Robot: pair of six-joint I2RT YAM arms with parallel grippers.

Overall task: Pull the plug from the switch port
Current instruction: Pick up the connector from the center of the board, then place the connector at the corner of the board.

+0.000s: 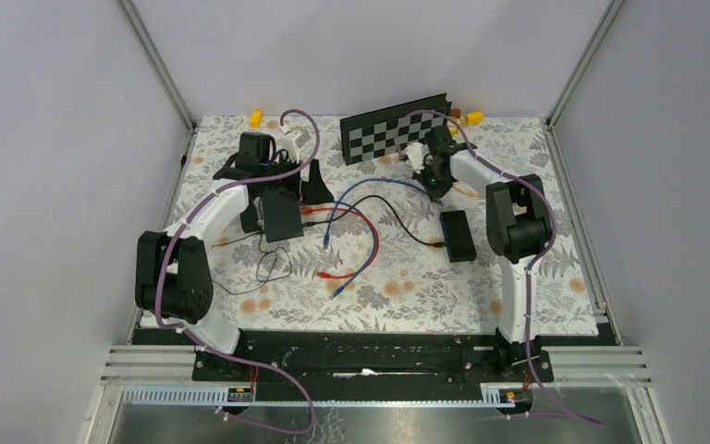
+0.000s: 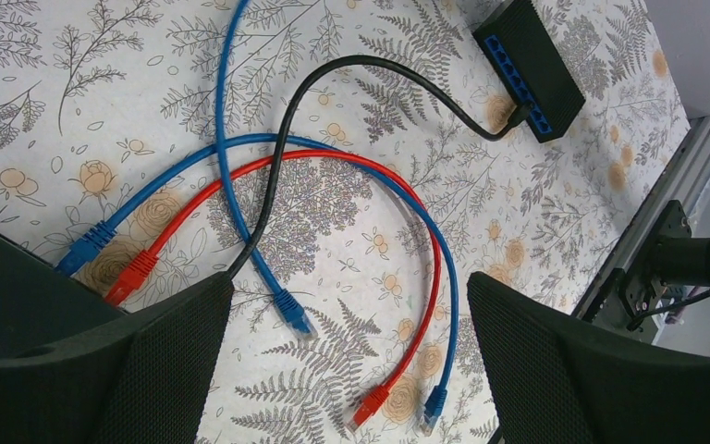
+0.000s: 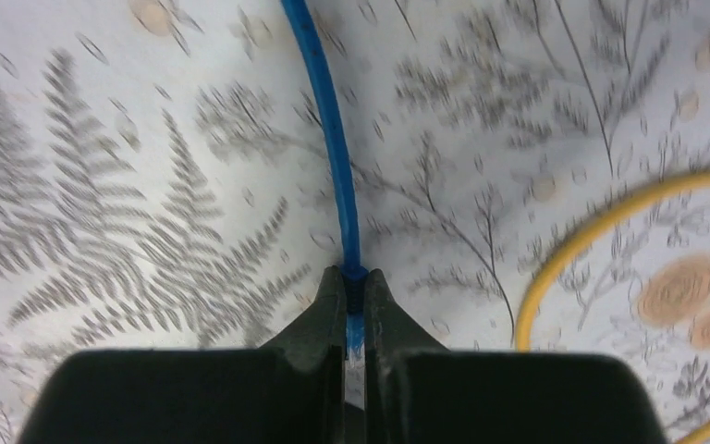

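Pinching the blue patch cable [image 3: 331, 139] between fully closed fingers, the right gripper [image 3: 353, 282] is positioned well apart from any port, presumably to draw the lead. The left gripper [image 2: 349, 282] is held wide open and empty near the blue plug [image 2: 83, 252], lying loose on the table.

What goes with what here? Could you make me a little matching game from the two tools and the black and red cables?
1 left tool
2 right tool
3 black cable
4 red cable

A plugged into the black box
B wide open
C shut on a blue cable
D free end beside a blue plug

Pairs: 1-B, 2-C, 3-A, 4-D
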